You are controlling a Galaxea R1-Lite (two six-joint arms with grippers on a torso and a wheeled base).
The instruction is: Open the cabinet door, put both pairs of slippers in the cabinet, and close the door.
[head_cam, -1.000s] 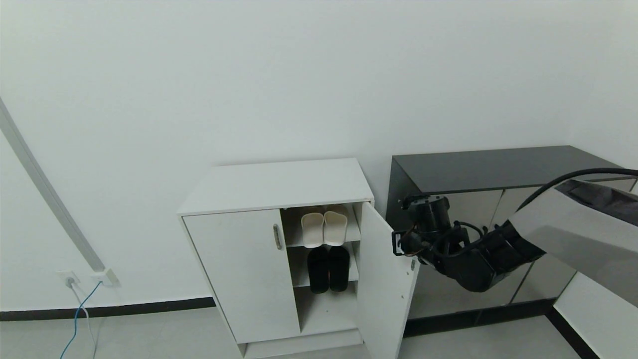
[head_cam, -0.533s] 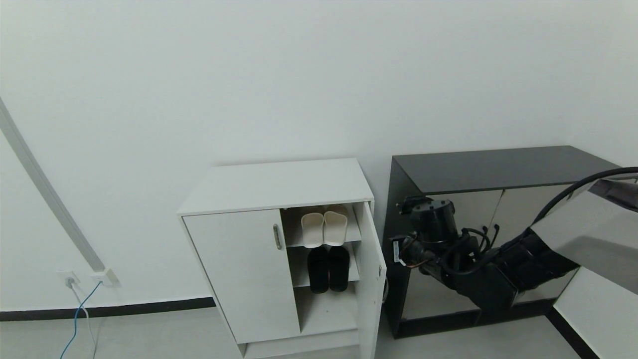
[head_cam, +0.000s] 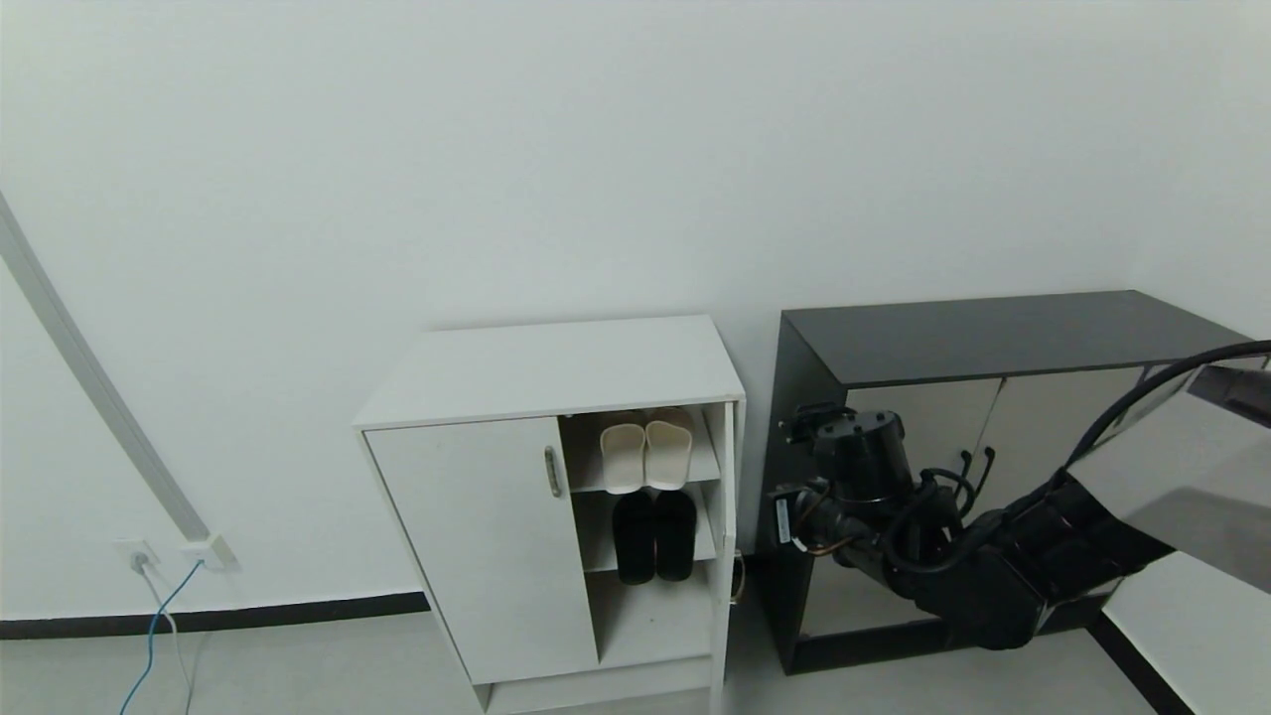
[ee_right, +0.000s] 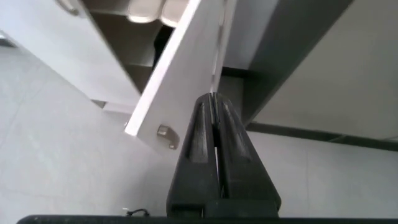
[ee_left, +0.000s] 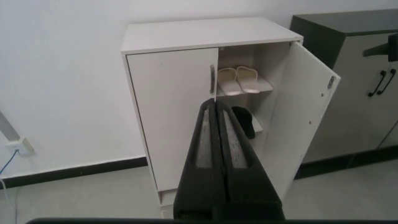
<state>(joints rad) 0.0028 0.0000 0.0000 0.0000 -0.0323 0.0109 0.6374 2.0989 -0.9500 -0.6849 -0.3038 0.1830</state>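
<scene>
Swings the door (head_cam: 728, 556) further shut, right gripper (ee_right: 214, 102) clenched empty beside it. Leaves only full closure, both slipper pairs (head_cam: 645, 455) shelved.

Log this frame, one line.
white slippers, black slippers: shelved | door: open | right end effector: shut, by door | left end effector: shut

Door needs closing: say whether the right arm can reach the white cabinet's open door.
Probably yes: the right gripper, shut, sits beside the open white cabinet door, on its handle side, nothing between.
</scene>
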